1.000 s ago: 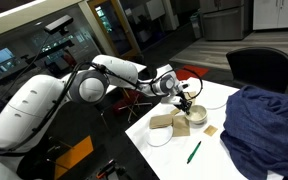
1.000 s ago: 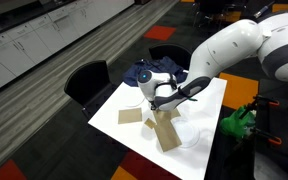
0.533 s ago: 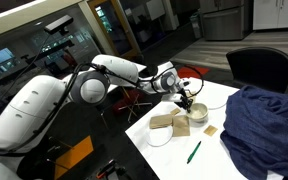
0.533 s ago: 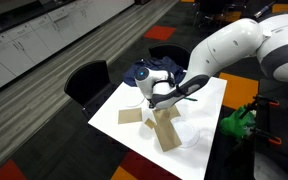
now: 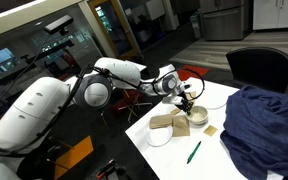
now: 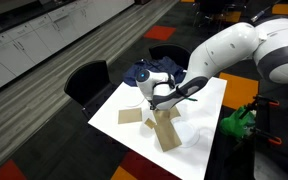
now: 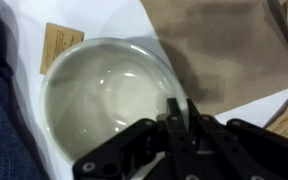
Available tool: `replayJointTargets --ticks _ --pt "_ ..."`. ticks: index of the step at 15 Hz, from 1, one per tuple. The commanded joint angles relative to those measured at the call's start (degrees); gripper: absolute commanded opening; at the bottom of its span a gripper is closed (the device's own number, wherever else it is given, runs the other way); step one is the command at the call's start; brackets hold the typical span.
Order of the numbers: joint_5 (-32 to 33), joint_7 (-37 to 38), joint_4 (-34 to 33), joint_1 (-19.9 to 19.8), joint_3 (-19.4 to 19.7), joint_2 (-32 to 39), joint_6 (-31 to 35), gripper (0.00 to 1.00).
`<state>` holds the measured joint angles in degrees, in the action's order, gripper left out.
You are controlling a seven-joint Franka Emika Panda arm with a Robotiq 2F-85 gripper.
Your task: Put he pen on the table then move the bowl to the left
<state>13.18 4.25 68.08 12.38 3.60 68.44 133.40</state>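
Observation:
The cream-white bowl (image 7: pixel 104 95) fills the wrist view, and my gripper (image 7: pixel 181 112) has its two fingers pinched on the bowl's near rim. In an exterior view the gripper (image 5: pixel 187 104) reaches down onto the bowl (image 5: pixel 198 117) in the middle of the white table (image 5: pixel 174 155). The green pen (image 5: pixel 194 152) lies flat on the table near its front edge, apart from the gripper. In an exterior view the gripper (image 6: pixel 156 103) covers most of the bowl, and the pen shows from behind the forearm.
A dark blue cloth (image 5: pixel 266 125) covers one side of the table. Flat white plates (image 5: pixel 159 136) (image 5: pixel 214 96), brown paper pieces (image 5: pixel 167 122) (image 6: pixel 165 132) and a small tan card (image 7: pixel 62 40) lie around the bowl. Black chairs (image 5: pixel 259 65) (image 6: pixel 84 85) stand at the table's edges.

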Motion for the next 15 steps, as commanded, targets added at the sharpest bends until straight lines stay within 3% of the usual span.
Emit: replayJointTargets --ticks 1,10,15 --pt "-0.2 -1.1 -2.1 -0.1 -0.2 0.7 -2.1 0.36" --pt "0.4 1.4 1.4 1.9 0.6 -3.2 -0.8 1.00" --pt "0.6 5.5 6.4 3.6 1.6 -8.4 1.6 1.00"
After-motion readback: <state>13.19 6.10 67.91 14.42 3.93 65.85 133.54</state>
